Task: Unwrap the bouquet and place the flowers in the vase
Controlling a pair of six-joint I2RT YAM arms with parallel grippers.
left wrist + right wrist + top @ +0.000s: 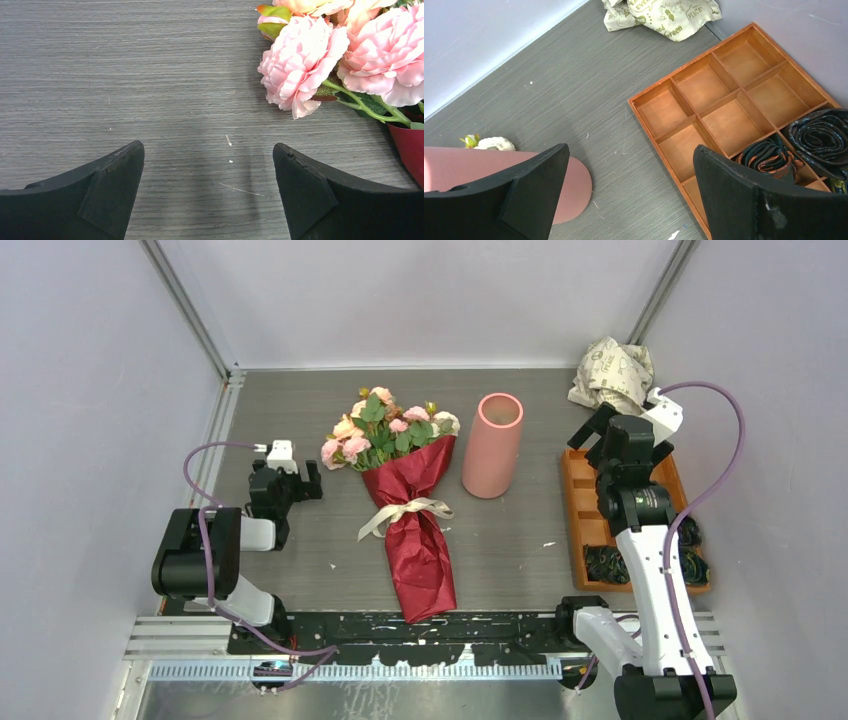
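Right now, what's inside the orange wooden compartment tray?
In the orange wooden tray, rolled dark patterned fabric fills near compartments; six farther ones are bare. The right gripper has one finger over the nearest corner, hiding its contents.

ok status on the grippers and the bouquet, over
Left gripper jaws open, empty, beside the blooms. Right gripper jaws open, empty, by tray. Bouquet wrapped, ribbon tied, lying flat; vase upright beside it. Nothing blocking.

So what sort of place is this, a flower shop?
Probably a robot test cell, not a shop: a left arm and right arm bolted at the table edge, blank walls around it, a bouquet and vase set out as props.
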